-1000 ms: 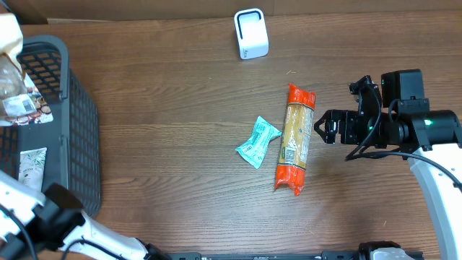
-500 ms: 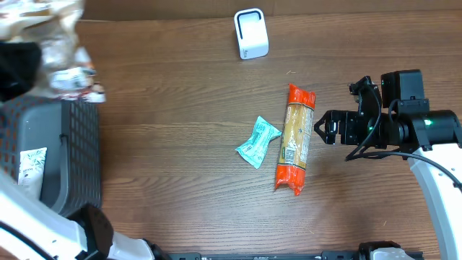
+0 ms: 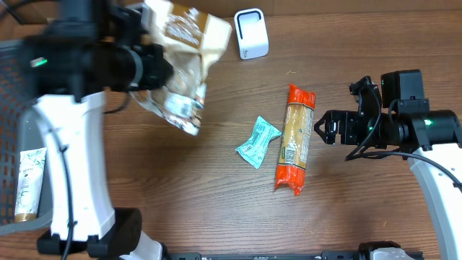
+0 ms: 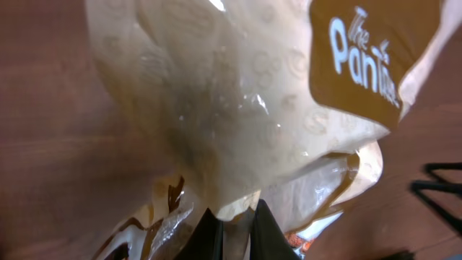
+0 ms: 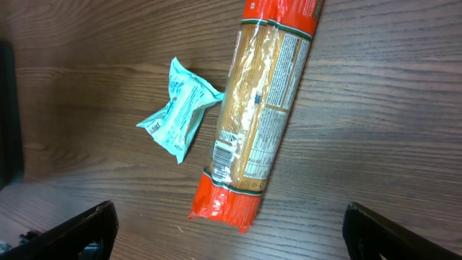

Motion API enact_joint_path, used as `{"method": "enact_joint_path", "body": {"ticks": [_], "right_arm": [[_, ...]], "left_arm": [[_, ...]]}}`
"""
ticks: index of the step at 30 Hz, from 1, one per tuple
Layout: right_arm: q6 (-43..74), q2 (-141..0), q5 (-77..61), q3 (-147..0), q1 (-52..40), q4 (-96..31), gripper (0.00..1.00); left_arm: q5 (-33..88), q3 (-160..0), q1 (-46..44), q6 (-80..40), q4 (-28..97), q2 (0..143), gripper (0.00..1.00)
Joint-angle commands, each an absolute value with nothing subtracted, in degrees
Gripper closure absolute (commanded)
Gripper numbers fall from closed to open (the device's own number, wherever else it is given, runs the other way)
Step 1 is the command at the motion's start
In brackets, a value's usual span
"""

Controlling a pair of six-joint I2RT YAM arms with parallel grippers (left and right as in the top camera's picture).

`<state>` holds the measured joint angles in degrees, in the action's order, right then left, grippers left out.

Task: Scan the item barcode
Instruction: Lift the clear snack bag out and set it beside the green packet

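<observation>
A clear plastic bag with a brown label (image 3: pixel 182 63) hangs above the table at the back left, a short way left of the white scanner (image 3: pixel 250 34). My left gripper (image 3: pixel 157 67) is shut on it. In the left wrist view the two dark fingers (image 4: pixel 208 230) pinch a fold of the bag (image 4: pixel 238 108), which fills that view. My right gripper (image 3: pixel 323 128) stands open at the right, just right of an orange pasta pack (image 3: pixel 294 139). Nothing is between its fingers, and the pack lies flat to their left.
A teal packet (image 3: pixel 258 142) lies left of the pasta pack. A dark mesh basket (image 3: pixel 9 108) stands at the far left with a pale tube (image 3: pixel 27 184) in it. The left arm's white link (image 3: pixel 72 144) crosses the left side of the table.
The left arm has lifted the bag out of the basket area and swung it right, over the table toward the scanner. The right arm, pasta pack and teal packet have not moved.
</observation>
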<state>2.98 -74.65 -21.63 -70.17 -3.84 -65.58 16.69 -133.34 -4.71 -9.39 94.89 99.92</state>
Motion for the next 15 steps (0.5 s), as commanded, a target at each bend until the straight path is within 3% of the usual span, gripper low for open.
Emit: {"method": "enact_joint_path", "body": {"ticks": [1,15], "right_arm": [[3.0,-74.7,-21.5,-71.2,-3.9,-65.3,0.0],[3.0,-74.7,-21.5,-71.2,-3.9,-65.3,0.0]], "left_arm": [[8.9,-121.5,-10.4,-15.2,90.6,100.1,0.96],[9.1,-79.4,-20.6,-31.3,60.0,100.1,0.96]]}}
